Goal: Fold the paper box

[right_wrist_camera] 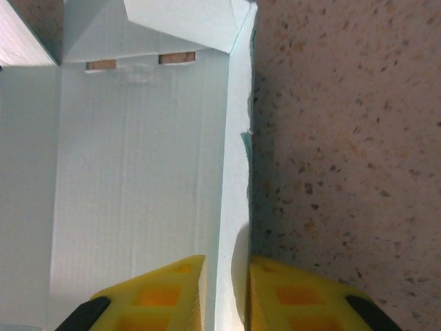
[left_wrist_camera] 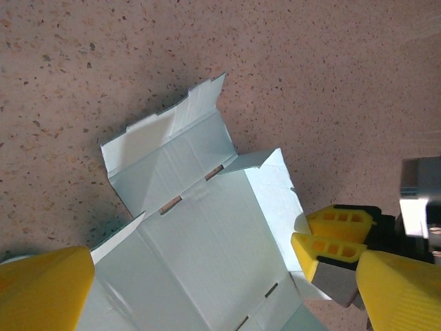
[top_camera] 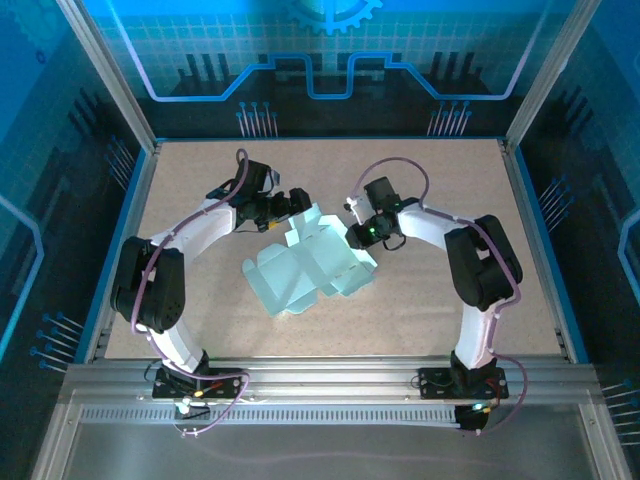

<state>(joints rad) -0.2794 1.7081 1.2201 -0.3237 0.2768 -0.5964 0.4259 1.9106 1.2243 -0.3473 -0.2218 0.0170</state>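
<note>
The paper box (top_camera: 310, 265) lies as a flat pale blue-white die-cut sheet in the middle of the table, with some flaps creased upward. My left gripper (top_camera: 290, 205) hovers over its far-left part, wide open, and in the left wrist view the sheet (left_wrist_camera: 207, 227) lies between the spread fingers (left_wrist_camera: 41, 289) with nothing held. My right gripper (top_camera: 358, 232) is at the sheet's far-right edge. In the right wrist view its jaws (right_wrist_camera: 227, 276) stand slightly apart around an upright side flap (right_wrist_camera: 236, 172), with a narrow gap on the left. The same right gripper (left_wrist_camera: 300, 231) also appears in the left wrist view.
The speckled tabletop (top_camera: 200, 320) is bordered by blue side rails (top_camera: 118, 250) and an aluminium frame along the near edge (top_camera: 320, 375). Both arm bases (top_camera: 190, 380) sit at that near edge. Bare table surrounds the sheet on all sides.
</note>
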